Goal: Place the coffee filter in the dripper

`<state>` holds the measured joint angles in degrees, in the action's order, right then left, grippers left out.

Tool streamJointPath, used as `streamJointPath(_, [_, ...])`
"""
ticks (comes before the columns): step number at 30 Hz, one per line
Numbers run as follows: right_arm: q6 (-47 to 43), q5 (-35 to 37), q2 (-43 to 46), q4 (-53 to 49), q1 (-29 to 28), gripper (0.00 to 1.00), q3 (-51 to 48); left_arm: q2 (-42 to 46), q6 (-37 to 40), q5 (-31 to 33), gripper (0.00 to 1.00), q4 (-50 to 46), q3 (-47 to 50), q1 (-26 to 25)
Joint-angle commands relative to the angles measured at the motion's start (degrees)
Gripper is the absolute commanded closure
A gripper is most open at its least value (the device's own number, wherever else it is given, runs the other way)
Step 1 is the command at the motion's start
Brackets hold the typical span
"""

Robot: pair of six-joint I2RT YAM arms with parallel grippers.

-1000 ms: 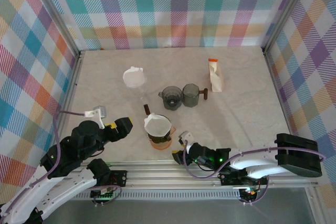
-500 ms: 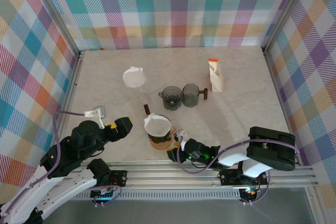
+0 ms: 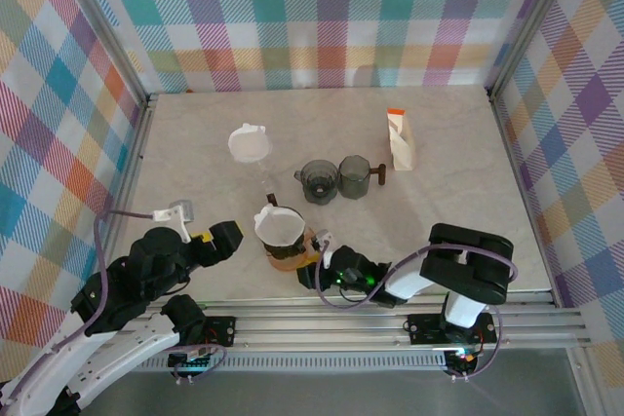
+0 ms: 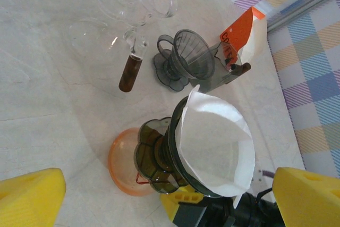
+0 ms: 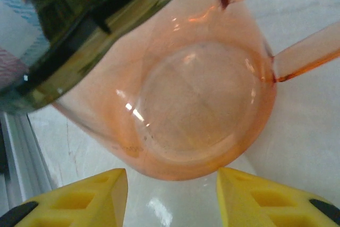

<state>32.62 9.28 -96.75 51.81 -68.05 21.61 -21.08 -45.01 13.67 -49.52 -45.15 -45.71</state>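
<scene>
The white coffee filter (image 4: 215,142) sits inside a dark dripper (image 4: 159,158) that rests on an orange glass cup (image 4: 122,166); the stack looks tilted. From above, the filter (image 3: 278,226) and dripper (image 3: 289,245) stand near the table's front. My right gripper (image 3: 312,275) lies low on the table just right of the cup. Its yellow fingers (image 5: 79,200) are apart, and the orange cup (image 5: 191,110) is against their tips, being pushed. My left gripper (image 3: 229,236) hangs wide open to the stack's left, holding nothing.
Behind the stack stand a second dark dripper (image 3: 318,180), a dark cup (image 3: 354,175), a coffee bag (image 3: 400,140), and a glass holding a white filter (image 3: 250,143). A brown-handled glass piece (image 4: 131,73) lies close behind the stack. The aluminium rail (image 3: 390,314) borders the front.
My right arm has swept left along the front edge up to the orange cup, its fingers narrowing a little. The cup with dripper and filter shifted slightly left. My left arm barely moved.
</scene>
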Motion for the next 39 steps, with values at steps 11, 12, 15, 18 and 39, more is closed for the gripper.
streamJointPath(11, [0.6,-8.6,-11.3,4.5,5.1,0.53,13.5,2.4,0.9,3.1,0.00,-2.8,-4.1,-0.3])
streamJointPath(12, [0.5,-9.0,-12.1,4.2,5.4,0.53,14.6,2.3,0.9,3.1,0.00,-2.8,-4.2,-0.4])
streamJointPath(15, [0.7,-10.1,-14.1,3.1,6.5,0.53,17.4,2.1,1.0,3.1,0.00,-2.6,-4.2,-0.4])
streamJointPath(18, [0.7,-10.5,-14.8,1.9,7.1,0.53,18.8,1.8,1.2,2.9,0.00,-2.3,-4.2,-0.3])
streamJointPath(39, [0.9,1.6,17.9,-70.2,10.3,0.22,29.4,-1.3,2.2,1.9,0.00,-0.6,-4.3,-0.4])
